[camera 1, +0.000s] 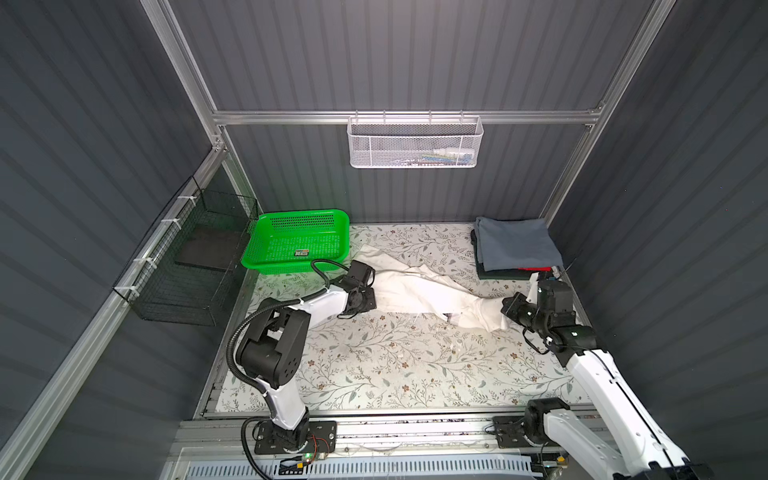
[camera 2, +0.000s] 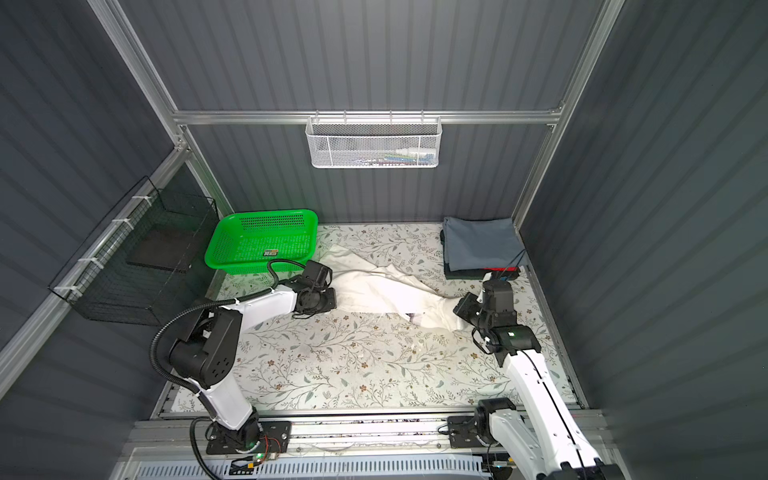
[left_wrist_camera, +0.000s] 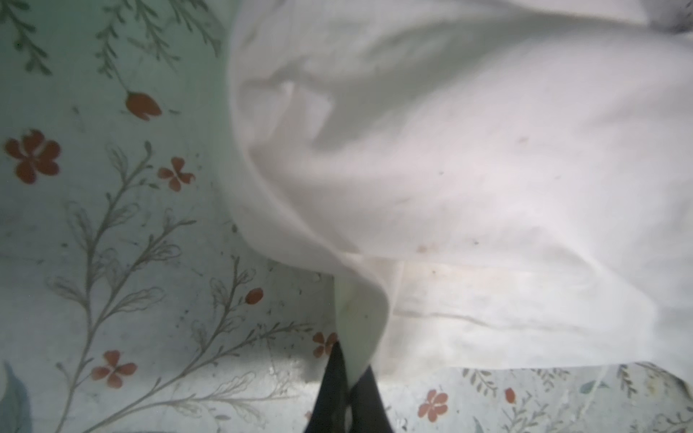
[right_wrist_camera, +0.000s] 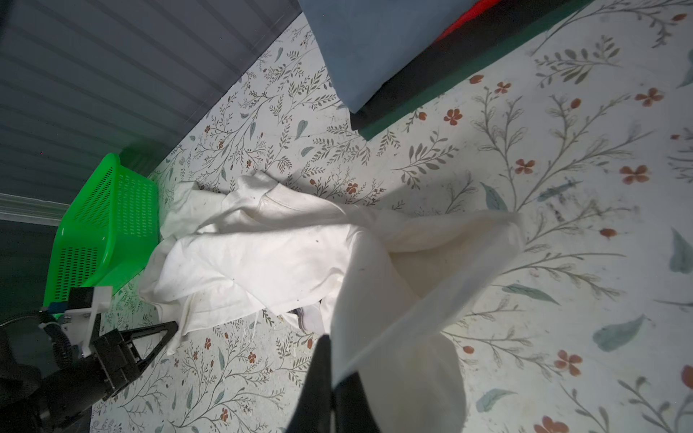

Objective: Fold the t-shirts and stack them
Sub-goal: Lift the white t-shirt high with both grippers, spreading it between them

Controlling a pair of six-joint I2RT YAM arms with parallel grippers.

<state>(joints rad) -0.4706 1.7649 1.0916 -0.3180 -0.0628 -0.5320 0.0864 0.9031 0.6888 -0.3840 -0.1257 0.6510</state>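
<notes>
One tee [camera 1: 419, 291] strung, crumpled, between both jaws, sagging onto cover [camera 1: 374, 365]. Left gripper [left_wrist_camera: 348, 361] closed on edge fold; right gripper [right_wrist_camera: 335, 361] closed on opposite end. Judgement: lift evenly, pull apart gently till cloth flattens, then lay down; uneven pull risks slip. Folded stack [camera 1: 515, 249] beyond right jaws, apart from tee. Cover floral, flat. Green basket [camera 1: 299, 241] just beyond left jaws. Grey ribbed walls [camera 1: 395, 62] close round.

Folds hide most of the crumpled cream-white cotton t-shirt's [camera 1: 432, 291] print. The folded slate grey-blue t-shirt [camera 1: 515, 245] covers 2 more, a dark t-shirt [right_wrist_camera: 431, 75] and a red t-shirt [right_wrist_camera: 468, 18], except their edges. The white wire-mesh wall basket's [camera 1: 374, 145] contents are unreadably small.
</notes>
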